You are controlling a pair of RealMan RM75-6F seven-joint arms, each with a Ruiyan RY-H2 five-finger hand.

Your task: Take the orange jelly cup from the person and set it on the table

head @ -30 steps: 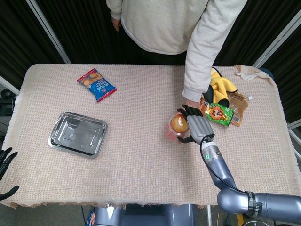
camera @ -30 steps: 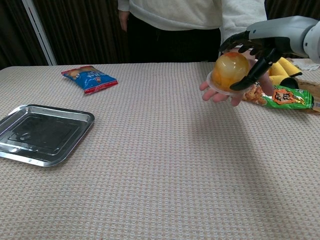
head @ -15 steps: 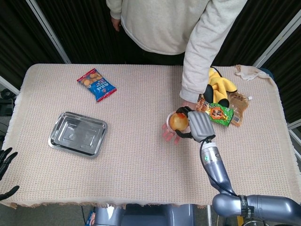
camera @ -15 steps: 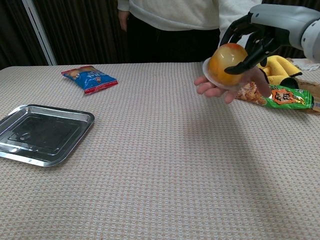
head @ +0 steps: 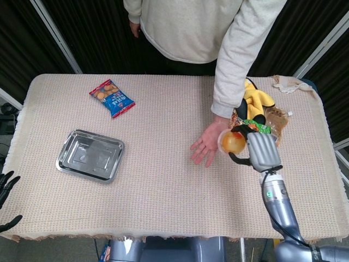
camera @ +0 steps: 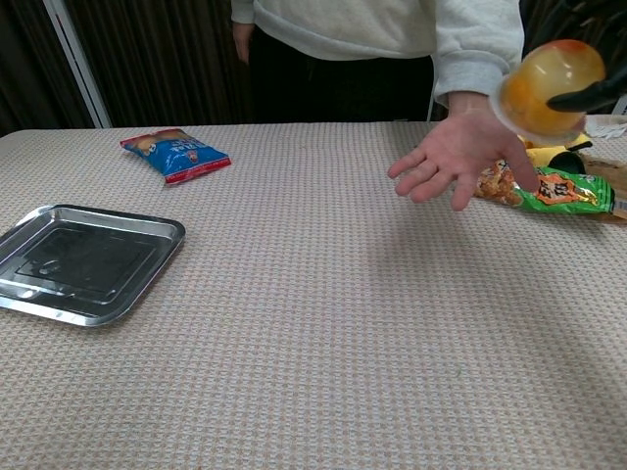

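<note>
Head view: right robot hand (head: pixel 260 151) grips translucent orange dome-shaped jelly cup (head: pixel 232 142), now lifted clear of person's open palm (head: pixel 209 143) and shifted right, above woven beige tabletop (head: pixel 163 180). Left robot hand (head: pixel 5 188) at left edge, fingers spread, holding nothing.

Chest view: jelly cup (camera: pixel 549 86) raised at upper right, tilted, white rim toward person; dark fingertips (camera: pixel 586 94) wrap it. Palm (camera: pixel 458 152) emptied, still extended.

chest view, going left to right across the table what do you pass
metal tray → blue snack bag → person's hand → orange jelly cup in the right hand
</note>
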